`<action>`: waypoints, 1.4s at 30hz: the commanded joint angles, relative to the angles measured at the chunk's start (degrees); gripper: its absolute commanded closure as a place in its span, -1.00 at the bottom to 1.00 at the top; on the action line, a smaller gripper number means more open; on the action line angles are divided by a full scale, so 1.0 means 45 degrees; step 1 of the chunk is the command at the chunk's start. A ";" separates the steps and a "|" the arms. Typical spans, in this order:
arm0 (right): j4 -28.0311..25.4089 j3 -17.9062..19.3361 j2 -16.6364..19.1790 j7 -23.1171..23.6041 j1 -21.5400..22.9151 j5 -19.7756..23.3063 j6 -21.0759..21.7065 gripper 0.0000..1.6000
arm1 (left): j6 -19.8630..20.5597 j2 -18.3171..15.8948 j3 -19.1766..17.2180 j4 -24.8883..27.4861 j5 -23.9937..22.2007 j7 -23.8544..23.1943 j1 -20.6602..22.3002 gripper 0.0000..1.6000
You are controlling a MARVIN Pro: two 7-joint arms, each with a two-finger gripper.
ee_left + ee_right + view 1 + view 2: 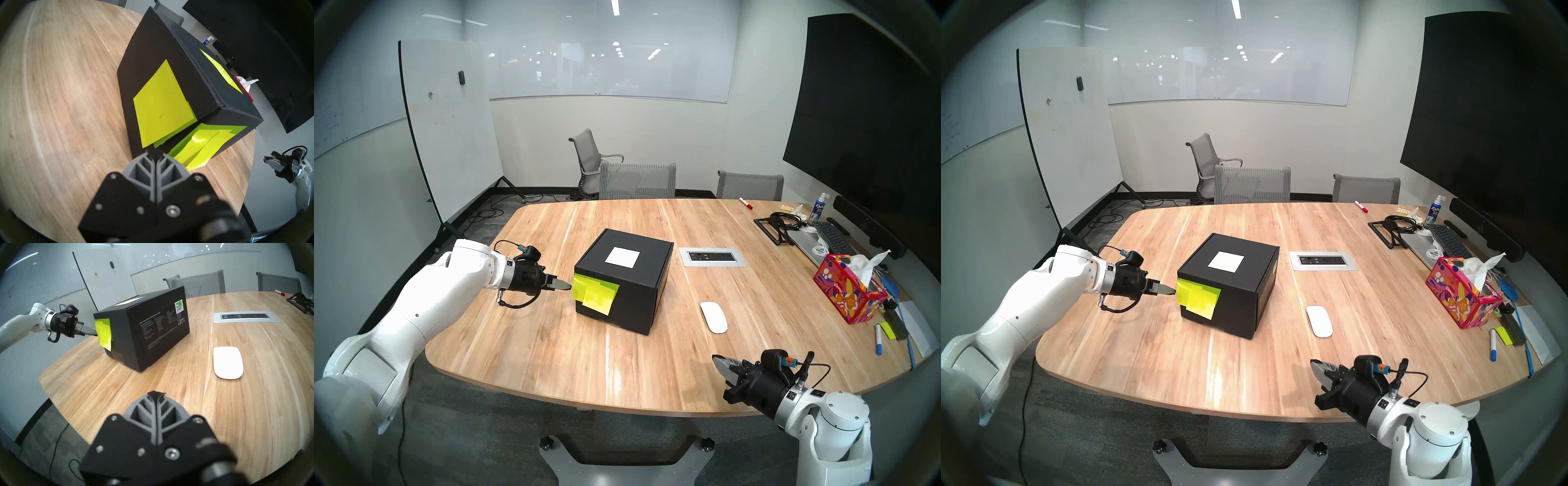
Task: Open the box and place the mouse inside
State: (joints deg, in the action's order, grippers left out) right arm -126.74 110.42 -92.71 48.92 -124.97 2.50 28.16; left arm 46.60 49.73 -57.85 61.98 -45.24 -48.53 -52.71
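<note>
Wooden table [551, 356]: left tool [567, 287] closed (holding nothing).

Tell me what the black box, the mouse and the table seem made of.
Black box: matte cardboard, by its folded seams and printed side. Mouse: smooth white plastic, probably; faint sheen, seamless top. Table: wood or wood-look laminate, plank grain with a satin finish.

The box's [158, 331] side print is too small to read.
</note>
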 commanded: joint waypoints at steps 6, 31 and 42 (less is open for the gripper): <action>-0.0015 0.0167 0.0169 0.0413 0.0264 0.0304 -0.0339 1.00 | 0.0113 0.0014 -0.0055 0.0298 0.0002 0.0217 0.0062 1.00; -0.0007 0.0409 -0.0384 0.0734 -0.0144 0.0537 -0.1374 1.00 | 0.0401 -0.0052 0.0339 0.0443 0.0142 0.0365 0.0054 1.00; 0.0202 0.0656 -0.0433 0.1216 -0.0196 0.0942 -0.1867 1.00 | 0.0417 -0.0052 0.0344 0.0439 0.0152 0.0357 0.0062 1.00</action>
State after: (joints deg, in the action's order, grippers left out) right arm -125.79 112.82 -94.46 52.86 -126.12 4.57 21.81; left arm 48.95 49.44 -55.95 63.21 -44.58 -46.70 -53.38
